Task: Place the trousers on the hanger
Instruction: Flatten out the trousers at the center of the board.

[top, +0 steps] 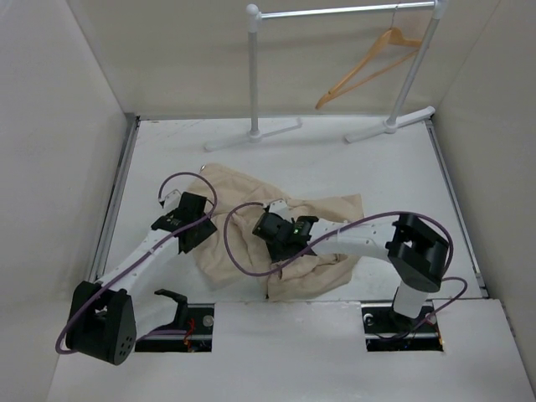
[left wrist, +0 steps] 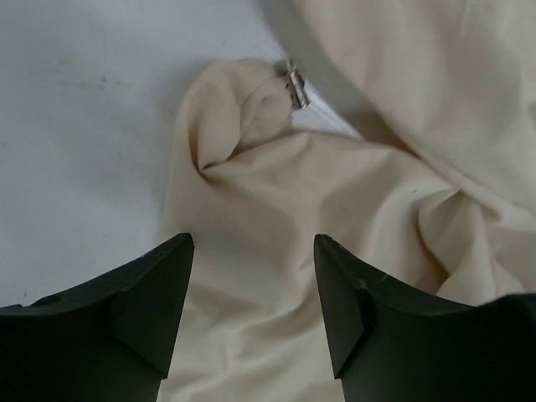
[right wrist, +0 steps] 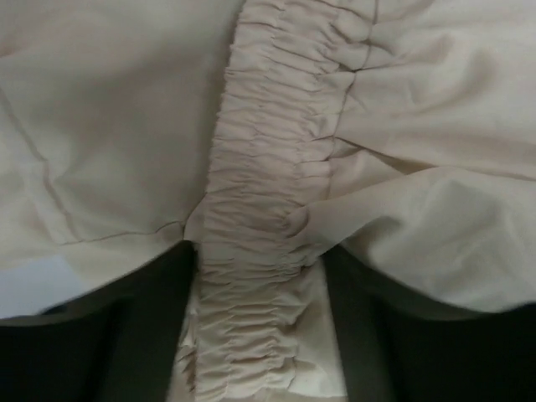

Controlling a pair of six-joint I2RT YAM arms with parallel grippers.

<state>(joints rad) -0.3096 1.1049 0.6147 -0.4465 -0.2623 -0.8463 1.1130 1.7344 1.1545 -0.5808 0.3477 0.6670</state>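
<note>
Workspace with both arms lowered onto the garment. You see the trousers [top: 331, 213] lying crumpled on the white table [top: 335, 151], in its middle and near part, between the two arms and partly beneath them. The hanger [top: 368, 63] hangs tilted by its hook from the rail of the white rack [top: 251, 75] at the far right, well apart from the cloth and from both arms. Your left gripper [top: 197, 226] sits over the left part of the heap. In its wrist view the left gripper [left wrist: 251, 243] stands moderately wide, with folded cloth of the trousers [left wrist: 276, 209] visible through the gap and nothing clamped between the fingers. Bare table [left wrist: 84, 126] shows to the left, and a small metal end piece [left wrist: 296, 84] lies at the cloth's far edge. Your right gripper [top: 268, 226] rests on the middle of the heap. In its wrist view the right gripper [right wrist: 260, 249] stands astride the gathered elastic waistband [right wrist: 268, 193], which runs lengthwise through the gap and fills it from finger to finger. Both fingers lie uncovered on top of the trousers [right wrist: 109, 126], but you cannot tell whether the fingers press the band or merely flank it.
</note>
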